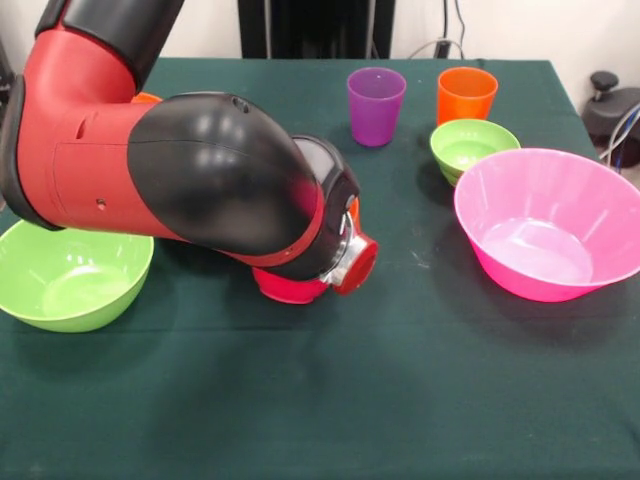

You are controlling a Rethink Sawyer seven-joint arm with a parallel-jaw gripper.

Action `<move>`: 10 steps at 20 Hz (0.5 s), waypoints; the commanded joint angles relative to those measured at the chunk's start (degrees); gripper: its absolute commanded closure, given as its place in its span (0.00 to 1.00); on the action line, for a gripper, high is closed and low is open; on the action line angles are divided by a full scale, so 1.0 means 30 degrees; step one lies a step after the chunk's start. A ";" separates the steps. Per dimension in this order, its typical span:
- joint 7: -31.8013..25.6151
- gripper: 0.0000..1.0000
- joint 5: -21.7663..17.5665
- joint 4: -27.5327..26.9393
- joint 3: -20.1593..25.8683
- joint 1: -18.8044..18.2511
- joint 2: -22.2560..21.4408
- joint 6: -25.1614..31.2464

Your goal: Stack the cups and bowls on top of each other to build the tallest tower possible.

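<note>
- In the front view, we see the red and black arm point(180, 160) bent low across the left half of the green table point(330, 400), filling much of that side.
- The arm's end points down toward a small red-magenta bowl point(290, 288) near the table's middle; the arm covers most of this bowl, and only its lower front wall shows.
- A sliver of orange point(353, 212) shows just above the bowl, beside the arm's end; we cannot tell what it belongs to.
- We cannot make out the gripper itself, as the arm's bulk hides it, so we cannot tell its state.
- The large lime green bowl point(70, 275) sits upright at the left edge, partly behind the arm.
- The huge pink bowl point(550, 225) stands upright at the right, well apart from the red-magenta bowl.
- Just behind the pink bowl's left rim, we see the small green bowl point(473, 145), near it or touching.
- The orange cup point(466, 95) stands upright just behind the small green bowl.
- The translucent purple cup point(376, 105) stands upright to the left of the orange cup, apart from it.
- A bit of something orange point(146, 98) peeks over the arm at the far left.
</note>
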 commanded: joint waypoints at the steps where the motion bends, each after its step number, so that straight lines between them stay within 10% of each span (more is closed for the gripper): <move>1: -0.1795 1.00 -0.3870 -0.0809 0.2817 -0.0322 0.0677 -0.2275; 10: -0.3208 1.00 -0.7044 -0.0718 0.6439 -0.1202 0.0568 -0.1632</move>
